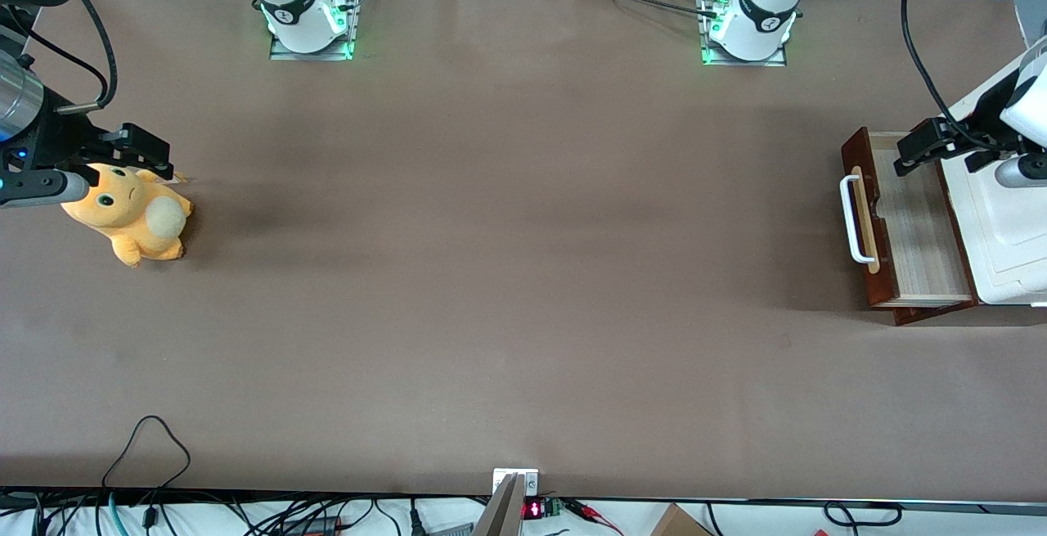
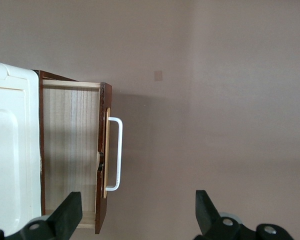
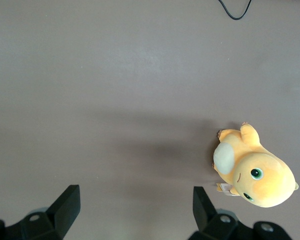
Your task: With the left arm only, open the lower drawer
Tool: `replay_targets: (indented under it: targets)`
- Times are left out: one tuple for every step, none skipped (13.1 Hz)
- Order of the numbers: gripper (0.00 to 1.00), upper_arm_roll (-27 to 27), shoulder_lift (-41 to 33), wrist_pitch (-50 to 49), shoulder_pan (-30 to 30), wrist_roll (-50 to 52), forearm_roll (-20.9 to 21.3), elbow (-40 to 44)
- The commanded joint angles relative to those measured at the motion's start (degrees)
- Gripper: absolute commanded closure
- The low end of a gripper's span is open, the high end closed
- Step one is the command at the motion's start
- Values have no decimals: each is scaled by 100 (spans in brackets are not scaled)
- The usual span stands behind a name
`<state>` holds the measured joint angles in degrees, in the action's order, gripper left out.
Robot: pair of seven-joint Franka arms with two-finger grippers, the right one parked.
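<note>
The lower drawer (image 1: 916, 241) stands pulled out from under the white cabinet top (image 1: 1010, 262), toward the working arm's end of the table. Its dark reddish-brown front carries a pale strip and a white loop handle (image 1: 851, 221), and the pale wood inside shows empty. The left arm's gripper (image 1: 936, 166) hangs open above the drawer's inside, holding nothing and clear of the handle. In the left wrist view the drawer (image 2: 70, 150) and its handle (image 2: 119, 155) lie below the open gripper (image 2: 137, 212), whose black fingers (image 2: 70, 212) stand wide apart.
A yellow plush toy (image 1: 131, 221) lies toward the parked arm's end of the table and also shows in the right wrist view (image 3: 255, 175). Two arm bases (image 1: 311, 20) stand along the table edge farthest from the front camera. A black cable (image 1: 147, 446) loops near the front edge.
</note>
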<state>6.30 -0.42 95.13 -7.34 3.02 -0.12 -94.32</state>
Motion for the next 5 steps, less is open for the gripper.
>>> replay_targets:
  targets:
    - [0, 29, 86, -223, -22, -3, -102, 274]
    - [0, 29, 86, -223, -22, -21, -102, 274]
    - [0, 29, 95, -223, -31, -30, -111, 274]
    - [0, 29, 95, -232, -40, -30, -111, 274]
    - [0, 29, 95, -232, -40, -38, -102, 274]
